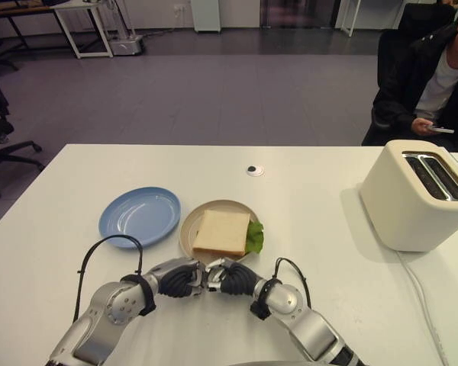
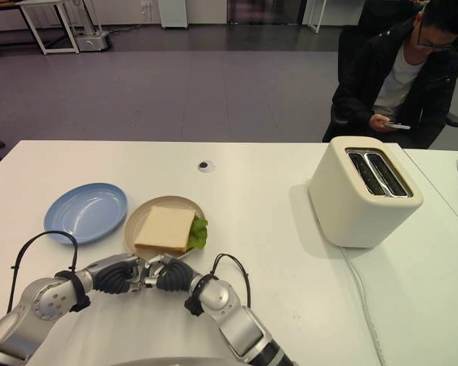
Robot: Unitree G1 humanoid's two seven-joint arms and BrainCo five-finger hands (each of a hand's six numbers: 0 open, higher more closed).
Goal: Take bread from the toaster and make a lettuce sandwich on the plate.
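A slice of bread (image 1: 222, 232) lies on a beige plate (image 1: 188, 225), with green lettuce (image 1: 255, 237) sticking out from under its right edge. The cream toaster (image 1: 417, 193) stands at the table's right, its two slots showing nothing above the rim. My left hand (image 1: 177, 277) and right hand (image 1: 233, 278) move near the table's front edge, just in front of the plate. Their curled fingers meet tip to tip and hold nothing.
An empty blue plate (image 1: 140, 216) sits left of the beige one. A small round black-and-white fitting (image 1: 254, 170) is set in the table behind the plates. The toaster's white cord (image 1: 421, 293) runs forward along the right side.
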